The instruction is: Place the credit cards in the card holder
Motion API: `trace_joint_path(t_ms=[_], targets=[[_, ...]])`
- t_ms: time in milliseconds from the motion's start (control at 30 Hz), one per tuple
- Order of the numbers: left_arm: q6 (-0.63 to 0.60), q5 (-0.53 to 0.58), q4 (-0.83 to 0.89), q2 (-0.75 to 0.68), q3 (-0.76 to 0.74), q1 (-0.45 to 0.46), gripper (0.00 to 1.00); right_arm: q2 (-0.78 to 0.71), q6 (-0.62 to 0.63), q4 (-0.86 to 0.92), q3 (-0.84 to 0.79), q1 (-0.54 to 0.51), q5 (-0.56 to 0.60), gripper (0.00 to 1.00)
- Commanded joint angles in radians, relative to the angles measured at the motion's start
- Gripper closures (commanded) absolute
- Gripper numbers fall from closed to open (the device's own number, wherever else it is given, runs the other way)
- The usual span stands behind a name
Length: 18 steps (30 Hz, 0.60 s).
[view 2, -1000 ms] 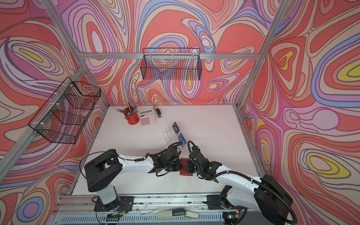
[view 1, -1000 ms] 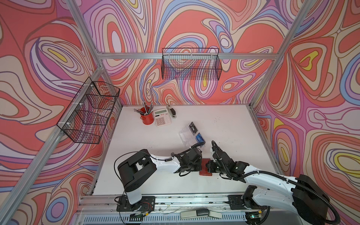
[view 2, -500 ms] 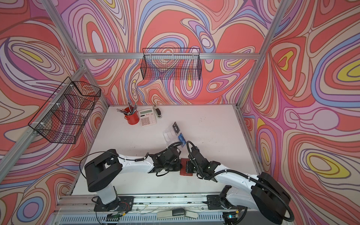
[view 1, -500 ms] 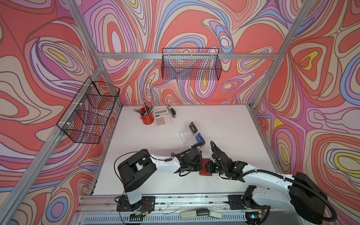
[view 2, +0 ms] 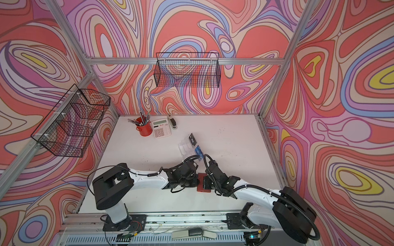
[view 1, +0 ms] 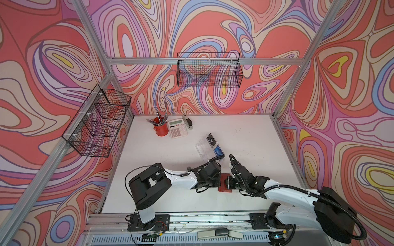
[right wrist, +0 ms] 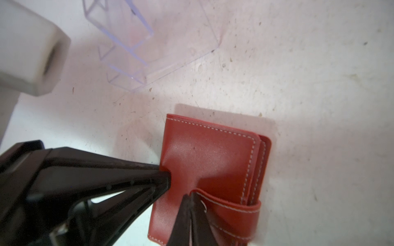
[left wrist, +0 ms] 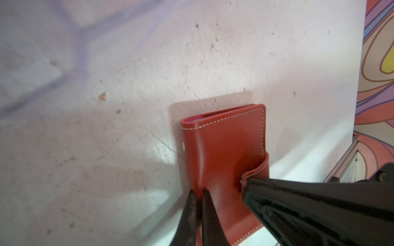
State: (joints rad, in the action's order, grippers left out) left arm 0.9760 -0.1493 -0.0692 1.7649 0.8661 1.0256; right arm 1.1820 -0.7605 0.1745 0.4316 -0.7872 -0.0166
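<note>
White "VIP" lettering is legible on black card (view 1: 211, 140) in both top views. Blue card (view 1: 219, 151) logo and calculator (view 1: 177, 128) markings cannot be read.

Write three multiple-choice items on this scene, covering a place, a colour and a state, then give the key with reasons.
1. Where on the table does the card holder lie?
A. Far left corner.
B. Between the left end effector and the right end effector, near the front.
C. Far right corner.

2. What colour is its stitching?
A. Black.
B. Yellow.
C. White.

3. How is the card holder?
A. Closed, strap across its cover.
B. Spread open flat.
C. Standing on end.

Key: 1 B, the arms meet over it in both top views; 2 C, white stitches edge the red cover; 3 A, both wrist views show the strap wrapped round the closed covers.
</note>
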Motion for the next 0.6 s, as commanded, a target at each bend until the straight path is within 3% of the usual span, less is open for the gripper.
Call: trace_joint_path(t_ms=[0,567], targets=[[-0.010,0.010,0.107,0.060,-0.036,0.005,0.92,0.032,-0.028,0.042,-0.048,-0.001,0.048,1.00],[-0.010,0.016,0.086,0.043,-0.059,0.006,0.92,0.126,-0.179,-0.069,-0.204,0.002,-0.006,1.00]])
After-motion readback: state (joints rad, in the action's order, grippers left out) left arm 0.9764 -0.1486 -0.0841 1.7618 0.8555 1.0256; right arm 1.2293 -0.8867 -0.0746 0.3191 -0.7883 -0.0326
